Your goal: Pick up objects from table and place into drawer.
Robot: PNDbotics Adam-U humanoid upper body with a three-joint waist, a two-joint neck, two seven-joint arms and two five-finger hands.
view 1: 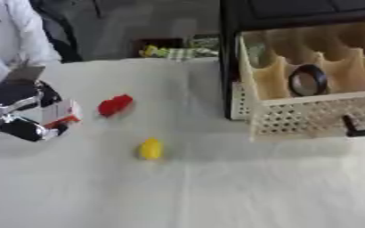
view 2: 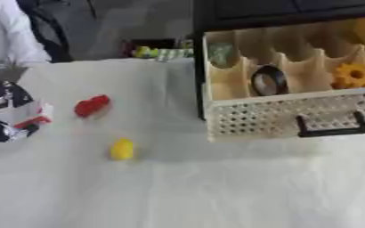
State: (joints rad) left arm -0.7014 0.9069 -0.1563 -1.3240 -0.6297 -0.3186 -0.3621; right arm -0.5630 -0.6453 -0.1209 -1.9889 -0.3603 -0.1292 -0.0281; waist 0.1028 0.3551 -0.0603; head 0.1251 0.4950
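My left hand (view 1: pixel 18 111) is at the left edge of the table, its fingers curled round a small white and red box (view 1: pixel 61 113). A red object (view 1: pixel 115 105) lies on the white cloth just right of that hand. A small yellow object (view 1: pixel 151 148) lies nearer the front, in the middle left. The cream drawer (view 2: pixel 287 118) stands pulled out at the right, with a perforated front and a black handle (view 2: pixel 332 127). In its compartments are a black ring (view 2: pixel 269 80) and a yellow flower-shaped object (view 2: pixel 355 75). My right hand shows in neither view.
The drawer comes out of a dark cabinet (view 1: pixel 294 13) at the back right. Green and yellow things (view 1: pixel 174 52) lie beyond the table's far edge. A person in white (view 1: pixel 10 31) stands at the far left. White cloth (view 1: pixel 216 191) covers the table's front.
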